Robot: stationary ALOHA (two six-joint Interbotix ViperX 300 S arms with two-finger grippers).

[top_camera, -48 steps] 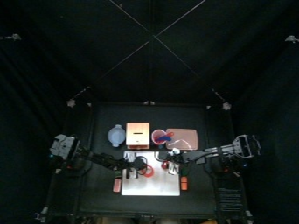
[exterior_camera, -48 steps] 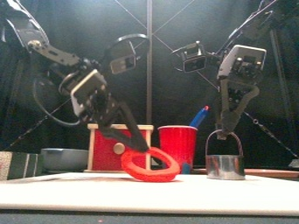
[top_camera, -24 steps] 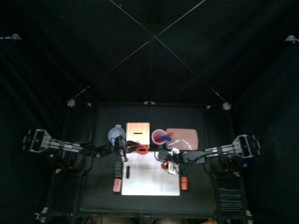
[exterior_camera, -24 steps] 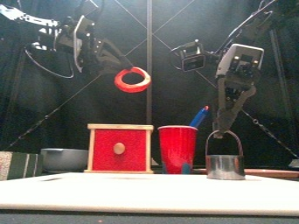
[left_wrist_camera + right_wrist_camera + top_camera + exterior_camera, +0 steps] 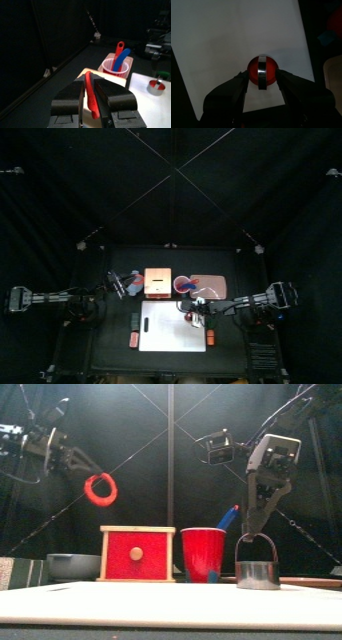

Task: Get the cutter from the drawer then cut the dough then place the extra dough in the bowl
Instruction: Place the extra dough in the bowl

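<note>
A red dough ring (image 5: 99, 488) hangs high in the air at the left, above the blue-grey bowl (image 5: 74, 565). My left gripper (image 5: 88, 472) is shut on it; in the left wrist view the ring (image 5: 89, 93) stands edge-on between the jaws. The round metal cutter (image 5: 257, 574) stands on the white board (image 5: 171, 328) at the right. My right gripper (image 5: 254, 536) is open around its wire handle. Inside the cutter lies a red dough disc (image 5: 261, 70).
The wooden box with the red drawer front (image 5: 138, 553) stands behind the board, and the red cup (image 5: 203, 554) with the two toy knives is next to it. The bowl (image 5: 132, 281) is left of the box (image 5: 159, 282). A pink tray (image 5: 214, 285) lies at the back right.
My left gripper lifted the dough ring off the board, then carried it left and a little lower, over the bowl. The right gripper and cutter have stayed still.
</note>
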